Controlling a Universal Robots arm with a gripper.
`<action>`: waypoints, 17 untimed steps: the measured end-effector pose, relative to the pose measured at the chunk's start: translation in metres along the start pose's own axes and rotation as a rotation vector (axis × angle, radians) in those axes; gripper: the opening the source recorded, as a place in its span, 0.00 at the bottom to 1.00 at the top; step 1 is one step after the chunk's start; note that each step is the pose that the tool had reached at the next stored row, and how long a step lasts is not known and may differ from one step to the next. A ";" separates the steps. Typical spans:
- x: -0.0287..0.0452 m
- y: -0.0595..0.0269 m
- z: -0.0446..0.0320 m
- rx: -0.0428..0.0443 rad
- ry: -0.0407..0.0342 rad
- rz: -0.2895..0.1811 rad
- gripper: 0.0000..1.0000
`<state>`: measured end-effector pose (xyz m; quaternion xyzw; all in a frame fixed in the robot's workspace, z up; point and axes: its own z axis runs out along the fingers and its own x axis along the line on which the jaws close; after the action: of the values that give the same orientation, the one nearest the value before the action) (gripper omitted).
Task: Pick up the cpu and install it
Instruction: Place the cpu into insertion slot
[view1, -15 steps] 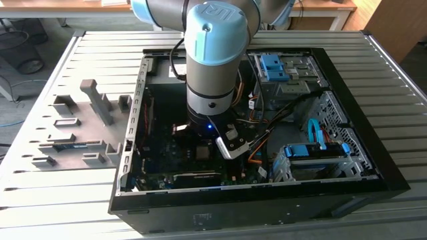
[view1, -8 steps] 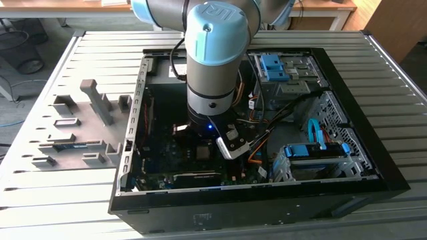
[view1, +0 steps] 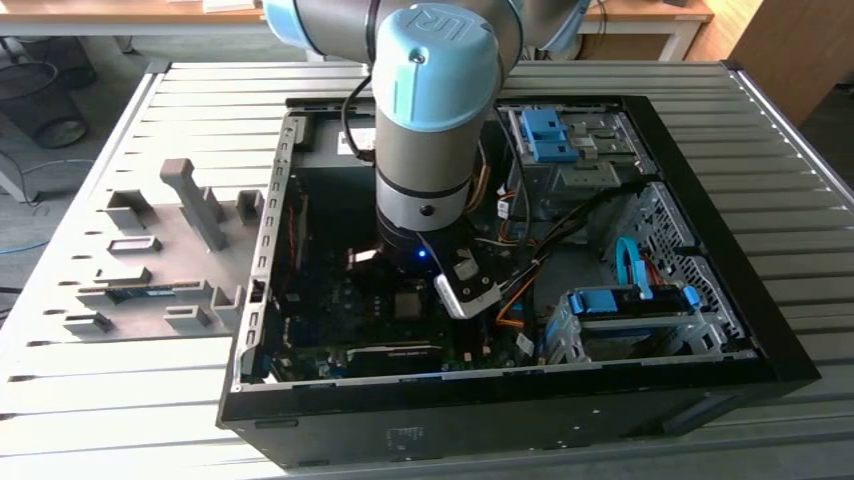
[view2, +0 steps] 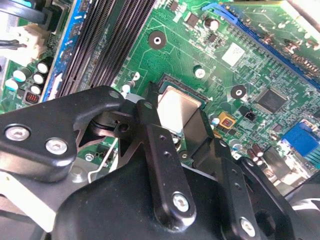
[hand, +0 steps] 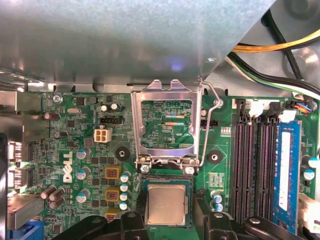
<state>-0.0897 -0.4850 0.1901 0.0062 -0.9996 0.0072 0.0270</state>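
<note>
**Silver cpu (hand: 167, 204) lies in its socket (hand: 167, 183), load plate not yet closed**

Inside the computer case (view1: 467, 425), which lies open side up on the slatted bench (view1: 801, 200), the arm (view1: 427, 120) reaches straight down to the green motherboard (hand: 75, 150). In both wrist views the cpu lies flat and square in the socket with its metal lid upward. It sits between the memory slots (hand: 250, 165) on one side and a row of capacitors (hand: 124, 187) on the other. The hand (hand: 170, 220) hangs right above it, and its black linkage comes down on either side of the chip, very near the edges. Whether it clamps the cpu or stands just free of it, I cannot tell.

The load plate (hand: 165, 92) is swung back on its hinge and stands open just beside the socket. The wire lever (hand: 218, 102) is unlatched alongside it.

By my reading, the step in hand is the setting-down itself, and it looks all but done: the chip appears level and shows no tilt at any corner. The install is not locked, since the load plate does not yet hold the chip down.

The next move calls for a clean vertical path with no sideways drag, because the cpu rests unlocked over fine contacts. The raised plate and lever stand close by and leave little room to stray toward them.
</note>
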 end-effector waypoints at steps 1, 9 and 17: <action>0.0000 0.0000 0.0000 0.0000 0.0000 0.000 0.48; 0.0005 -0.0001 -0.0088 -0.0001 -0.0005 0.000 0.48; 0.0015 -0.0004 -0.0279 0.0000 -0.0004 0.000 0.48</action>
<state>-0.0897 -0.4850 0.2180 0.0062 -0.9996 0.0072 0.0268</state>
